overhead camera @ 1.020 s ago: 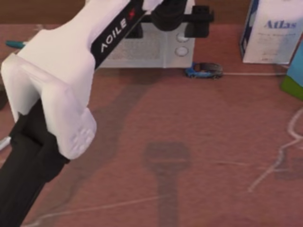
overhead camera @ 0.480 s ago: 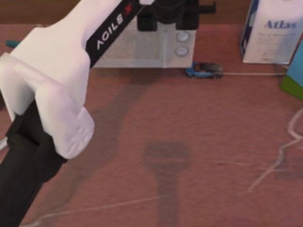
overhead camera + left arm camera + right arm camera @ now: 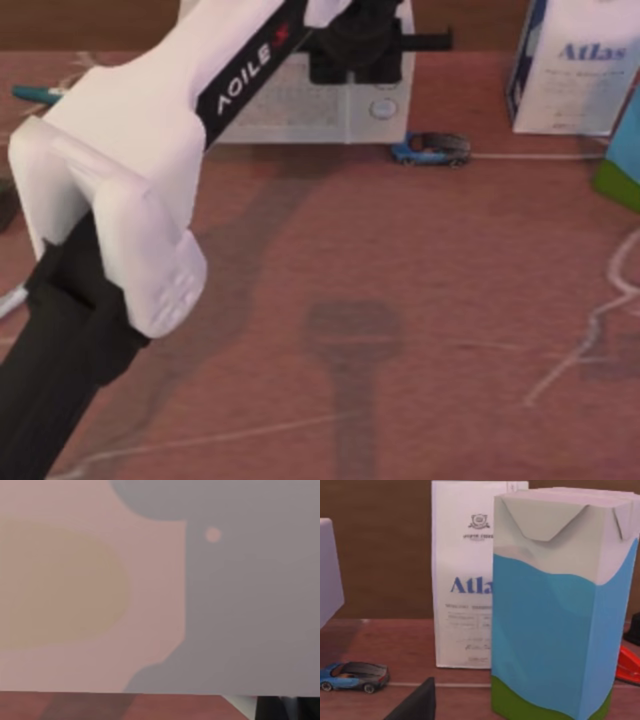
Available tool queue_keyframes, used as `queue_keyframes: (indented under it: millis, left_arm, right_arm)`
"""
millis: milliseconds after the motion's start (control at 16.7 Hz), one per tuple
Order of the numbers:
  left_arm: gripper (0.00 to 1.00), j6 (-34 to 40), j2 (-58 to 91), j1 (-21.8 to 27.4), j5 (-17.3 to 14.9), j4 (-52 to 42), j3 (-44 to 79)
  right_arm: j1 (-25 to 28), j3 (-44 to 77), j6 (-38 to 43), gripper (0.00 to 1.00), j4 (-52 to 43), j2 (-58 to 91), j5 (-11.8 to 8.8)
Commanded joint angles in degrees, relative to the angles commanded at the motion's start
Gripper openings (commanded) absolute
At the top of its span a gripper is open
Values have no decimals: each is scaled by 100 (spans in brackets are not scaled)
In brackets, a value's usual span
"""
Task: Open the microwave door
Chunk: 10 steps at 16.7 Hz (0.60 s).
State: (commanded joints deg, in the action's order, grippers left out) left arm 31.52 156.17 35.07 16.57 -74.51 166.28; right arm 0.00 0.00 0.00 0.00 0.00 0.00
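Microwave (image 3: 330, 105) sits at the far edge of the tabletop (image 3: 420, 300), a bit left of centre in the top view, front facing the camera. Microwave door (image 3: 290, 108) with its speckled mesh window looks flush with the front, shut as far as I can see. Left arm reaches diagonally from the near-left corner across to the microwave, its big white housing filling most of the left side of the top view. Left gripper (image 3: 358, 62) is up against the upper right part of the microwave front, around the seam between door and knob panel; it covers the upper knob, leaving only the lower one (image 3: 384, 108) visible. Left fingers: cannot tell whether they're spread or closed on anything, the black gripper body hides them from above. Left wrist view is no help (just a flat pale surface filling the picture, with a strip of tabletop along one edge). Right arm isn't visible in the top view; its wrist camera looks across the tabletop at a blue, white and green carton (image 3: 555, 605), a white "Atlas" carton (image 3: 465, 575) behind it, and a small blue toy car (image 3: 354, 676) on the tabletop. Car sits just off the microwave's front right corner in the top view. Right fingers: cannot tell either, only one dark tip (image 3: 417, 702) shows.
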Motion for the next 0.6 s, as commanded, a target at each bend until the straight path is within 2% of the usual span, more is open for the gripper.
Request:
queue_keyframes:
  millis: [180,240,420,600]
  left_arm:
    - [0,0,0,0,0,0,0]
    - [0,13,-258,138,-27,-28,-293]
    - [0,18,-395,145,-11,115,-516]
    - [0,47,-766,144,26,493,-1271]
  right_arm:
    - [0,0,0,100,0,0,0]
    - [0,0,0,100,0,0,0]
    - [0,0,0,100,0,0,0]
    - [0,0,0,100,0,0,0]
